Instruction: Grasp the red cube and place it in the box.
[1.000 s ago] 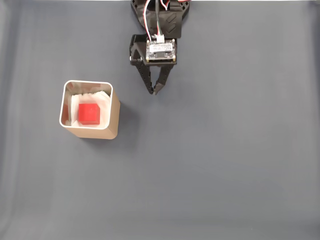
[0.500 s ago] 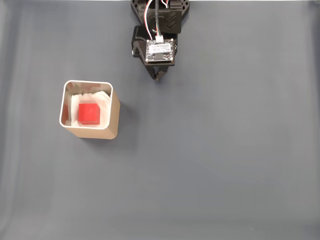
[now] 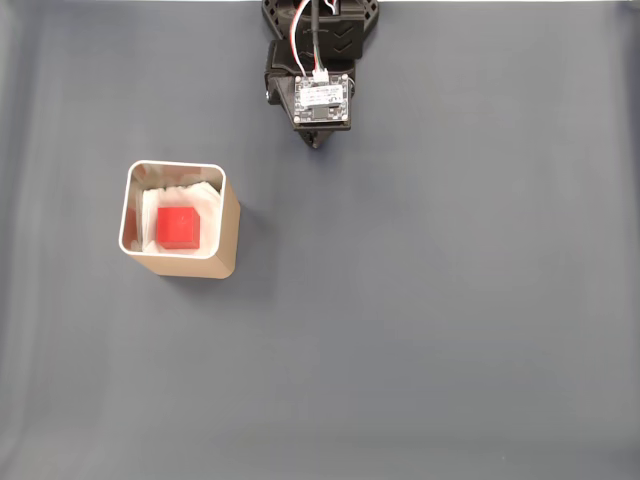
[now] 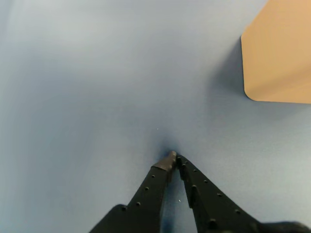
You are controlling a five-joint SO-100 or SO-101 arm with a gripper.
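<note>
The table [image 3: 450, 330], covered in a plain slate-grey matte sheet, carried everything in the fixed view, and the black arm sat at its top edge with a small white circuit board on the wrist. Left of centre stood the box [image 3: 228, 232], a tan square container with rounded corners, a thin pale metallic rim and crumpled white lining; in the wrist view its tan wall [image 4: 279, 58] showed at the upper right. Inside it, on the lining, rested the red cube [image 3: 178, 227], a small solid bright-red block with plain matte faces, so the task looked finished. The cube seemed light and rigid, its dull faces likely giving fair grip; if it had to be taken again, two opposite flat sides would be the place to pinch, coming straight down, though the box walls left little room beside it. The box itself looked light enough to slide if nudged. The gripper [image 4: 173, 158] pointed at bare table, well apart from the box, its black jaws closed tip to tip on nothing.
</note>
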